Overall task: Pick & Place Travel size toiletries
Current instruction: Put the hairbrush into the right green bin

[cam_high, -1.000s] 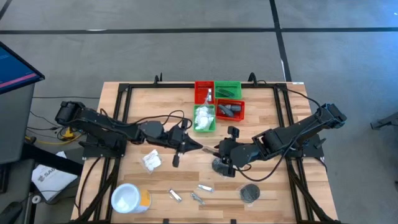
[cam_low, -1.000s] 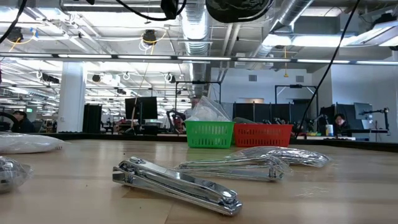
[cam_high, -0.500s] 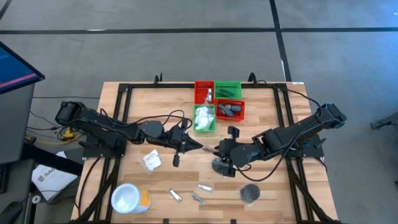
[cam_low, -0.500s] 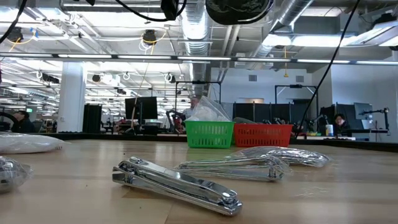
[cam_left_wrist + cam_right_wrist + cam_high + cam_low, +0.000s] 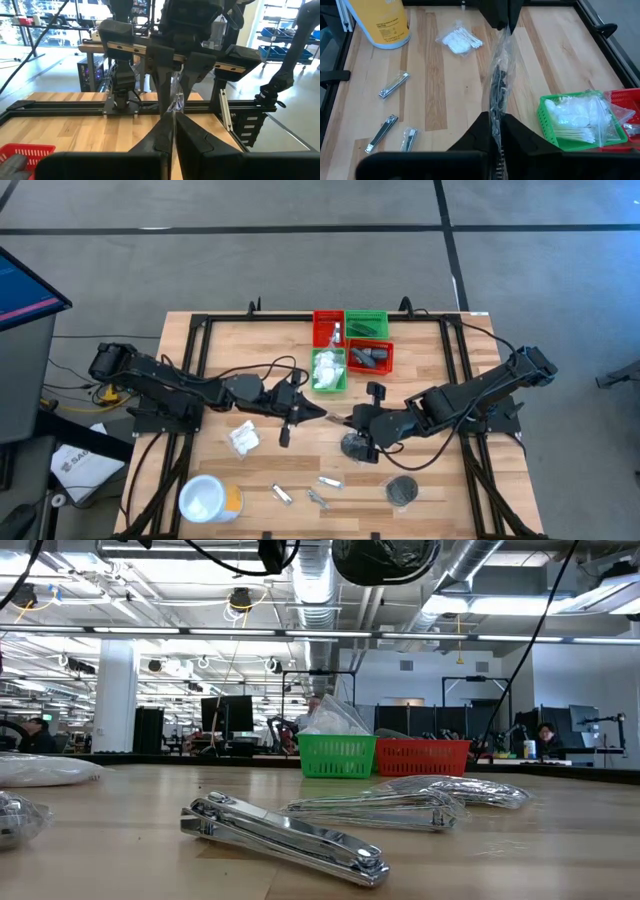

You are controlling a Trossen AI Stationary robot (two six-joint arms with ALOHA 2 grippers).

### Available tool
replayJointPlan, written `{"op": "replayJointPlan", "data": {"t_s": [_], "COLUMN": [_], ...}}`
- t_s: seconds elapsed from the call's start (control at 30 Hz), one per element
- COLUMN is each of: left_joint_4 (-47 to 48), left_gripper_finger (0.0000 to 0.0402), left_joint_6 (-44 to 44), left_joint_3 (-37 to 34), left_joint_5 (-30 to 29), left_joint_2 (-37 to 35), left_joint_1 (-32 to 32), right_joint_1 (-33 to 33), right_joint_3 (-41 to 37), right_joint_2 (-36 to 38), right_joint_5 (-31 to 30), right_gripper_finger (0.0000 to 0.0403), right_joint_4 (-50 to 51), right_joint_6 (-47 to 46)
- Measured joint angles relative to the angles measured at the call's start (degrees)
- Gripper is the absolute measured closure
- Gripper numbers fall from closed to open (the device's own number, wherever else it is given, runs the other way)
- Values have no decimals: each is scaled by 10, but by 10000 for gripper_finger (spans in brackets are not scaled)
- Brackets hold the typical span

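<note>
A black round disc in clear wrap (image 5: 356,445) is held up over the table's middle between both grippers; the low view shows it high at the picture's top (image 5: 385,558). My left gripper (image 5: 322,418) (image 5: 173,116) and my right gripper (image 5: 349,426) (image 5: 496,120) face each other tip to tip, each shut on the wrap. A second wrapped black disc (image 5: 403,490), a white packet (image 5: 243,439) and three metal clippers (image 5: 283,494) lie flat on the table. My left gripper pinches the clear wrap's edge (image 5: 174,106) between its two shut fingers, coming level from the table's left. The wrap is lifted clear of the table. My right gripper pinches the wrap's other side (image 5: 495,107) between its shut fingers, slanting down from the table's right. The disc (image 5: 496,87) stands edge-on in the wrap, stretched toward the left gripper's fingers (image 5: 502,15).
Red and green bins (image 5: 328,328) (image 5: 366,325) (image 5: 328,370) (image 5: 370,357) stand at the far middle, holding white packets and dark bottles. A white tub with an orange side (image 5: 208,500) sits near the left front corner. Black frame rails (image 5: 200,340) border the table.
</note>
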State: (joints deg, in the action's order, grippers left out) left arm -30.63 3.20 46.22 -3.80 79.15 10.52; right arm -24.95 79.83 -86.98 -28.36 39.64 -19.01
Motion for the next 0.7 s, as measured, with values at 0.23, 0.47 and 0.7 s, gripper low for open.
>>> {"op": "replayJointPlan", "data": {"t_s": [0.23, 0.47, 0.7], "left_joint_4": [-2, -3, -3], "left_gripper_finger": [352, 310, 292], "left_joint_6": [-14, -30, -30], "left_joint_3": [0, 0, 0], "left_joint_5": [-45, -50, -50], "left_joint_2": [0, 0, 0], "left_joint_1": [0, 0, 0], "right_joint_1": [2, 15, 45], "right_joint_3": [0, 0, 0], "right_joint_2": [0, 0, 0], "right_joint_5": [-1, -1, -2], "right_gripper_finger": [387, 387, 387], "right_joint_4": [6, 21, 47], "right_joint_6": [0, 1, 0]}}
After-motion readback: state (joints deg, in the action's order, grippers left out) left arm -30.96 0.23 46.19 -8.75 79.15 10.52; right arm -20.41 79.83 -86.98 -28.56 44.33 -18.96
